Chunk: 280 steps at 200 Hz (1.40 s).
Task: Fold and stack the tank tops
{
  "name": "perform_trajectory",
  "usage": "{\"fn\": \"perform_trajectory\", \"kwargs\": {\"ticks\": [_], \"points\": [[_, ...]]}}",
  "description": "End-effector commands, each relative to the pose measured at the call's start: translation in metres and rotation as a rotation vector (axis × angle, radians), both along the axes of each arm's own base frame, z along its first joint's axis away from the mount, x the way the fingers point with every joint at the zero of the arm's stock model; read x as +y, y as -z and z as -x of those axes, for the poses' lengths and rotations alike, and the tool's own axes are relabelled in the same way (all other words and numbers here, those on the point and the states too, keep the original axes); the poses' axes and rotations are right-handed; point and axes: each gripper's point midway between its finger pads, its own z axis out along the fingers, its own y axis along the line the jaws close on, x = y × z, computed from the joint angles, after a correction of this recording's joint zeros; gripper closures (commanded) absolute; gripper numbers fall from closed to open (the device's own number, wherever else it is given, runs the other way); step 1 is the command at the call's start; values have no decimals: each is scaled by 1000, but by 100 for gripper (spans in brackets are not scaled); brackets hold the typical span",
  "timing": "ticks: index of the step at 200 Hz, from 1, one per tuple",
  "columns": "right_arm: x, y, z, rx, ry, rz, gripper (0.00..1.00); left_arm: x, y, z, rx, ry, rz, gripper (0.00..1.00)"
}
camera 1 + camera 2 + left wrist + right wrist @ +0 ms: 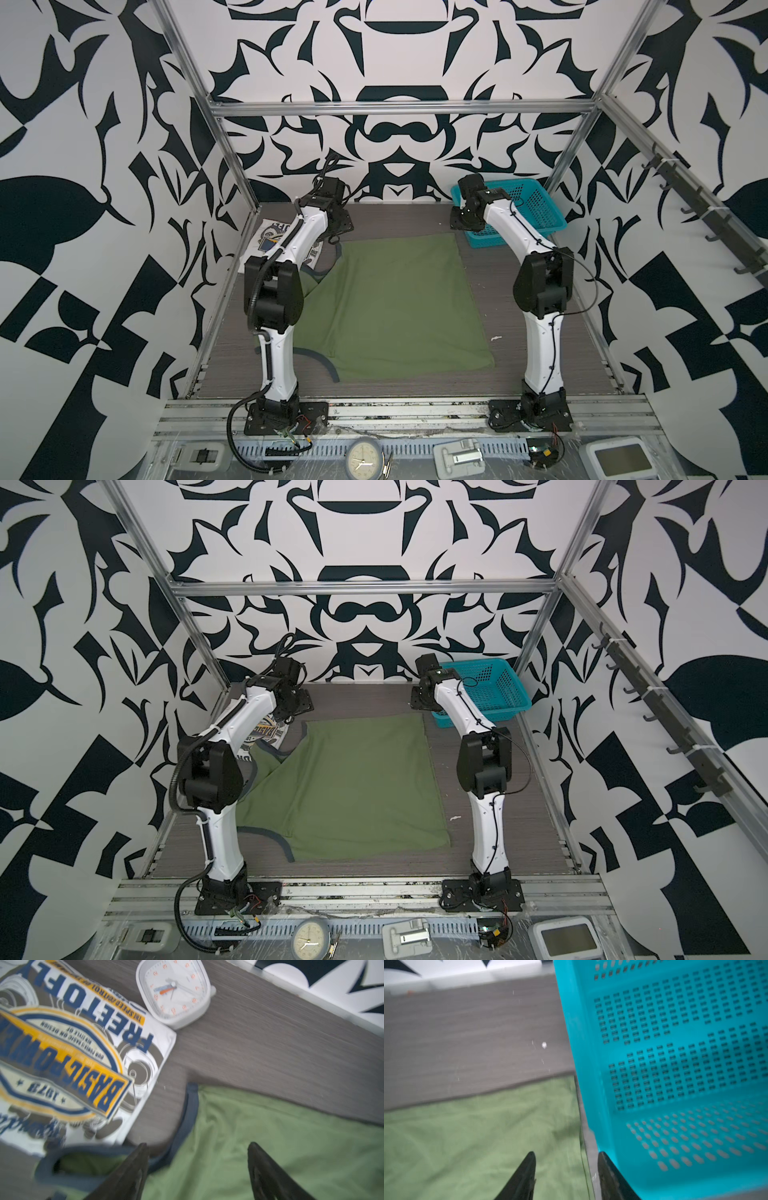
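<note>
Olive tank top [395,303] laid flat; white tank top [62,1053], seemingly folded, set beside it. Left gripper [199,1167], right gripper [566,1167] held spread above its far corners.

Left arm [305,237] and right arm [509,226] reach back, jaws apart.

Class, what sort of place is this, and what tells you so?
Most likely a robot test booth: a left arm and a right arm bolted to a metal rail, an aluminium frame around the table, and boldly patterned walls.
</note>
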Motion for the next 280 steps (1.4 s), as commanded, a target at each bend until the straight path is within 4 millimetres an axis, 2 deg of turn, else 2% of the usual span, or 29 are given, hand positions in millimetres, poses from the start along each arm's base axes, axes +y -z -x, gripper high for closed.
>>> {"fn": "perform_trajectory", "kwargs": {"ticks": [1,26,48,78,103,131,183,210,237,280], "points": [[23,-4,32,3,-60,-36,51,-12,15,28,51,20,46,26],[26,23,76,78,-54,-93,56,-21,41,43,92,36,79,29],[8,40,119,127,-31,-81,59,-25,64,53,130,45,106,30],[-11,58,174,197,-13,-96,62,-24,80,59,138,49,115,30],[-18,78,204,253,-7,-101,70,-23,88,61,146,42,118,30],[-19,95,217,313,1,-105,75,-24,93,62,153,39,122,29],[-24,112,225,372,4,-62,73,-24,98,64,161,36,124,28],[-34,116,227,373,18,-14,71,-25,100,65,165,36,127,28],[-33,118,229,380,14,-16,71,-24,102,65,169,36,124,28],[-31,121,228,389,11,-26,78,-24,104,65,172,34,122,28]]}}
